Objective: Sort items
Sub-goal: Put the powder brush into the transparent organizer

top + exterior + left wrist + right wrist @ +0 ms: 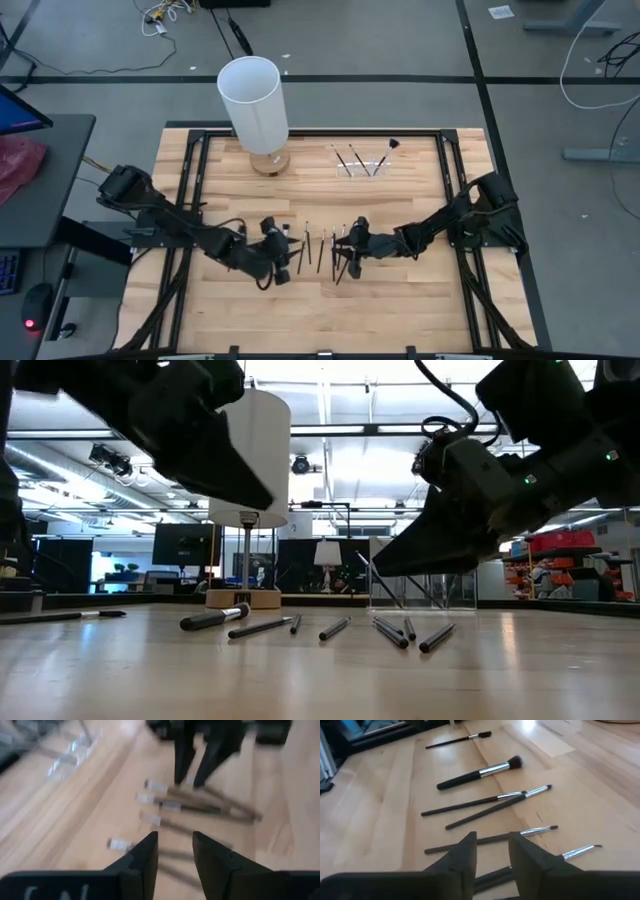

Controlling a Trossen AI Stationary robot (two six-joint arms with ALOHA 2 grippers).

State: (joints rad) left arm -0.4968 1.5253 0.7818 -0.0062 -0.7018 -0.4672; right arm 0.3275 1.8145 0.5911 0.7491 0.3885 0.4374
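Observation:
Several thin dark brushes (320, 250) with silver ferrules lie flat on the wooden table between my two grippers, roughly side by side (330, 628). A thicker brush with a bushy tip (480, 772) lies farther toward the left (215, 618). My left gripper (288, 262) is open and hovers above the table left of the row (175, 847). My right gripper (340, 262) is open over the right end of the row (492, 852), its fingertips above the brushes (385, 570). The left wrist view shows the right gripper's fingers (200, 760) beyond the brushes (190, 807).
A tall white cylinder (252, 100) on a round wooden base stands at the far left of the table (250, 450). A small clear holder (362, 165) with a few brushes in it sits at the far side, right of the cylinder. One thin brush (457, 740) lies apart to the left.

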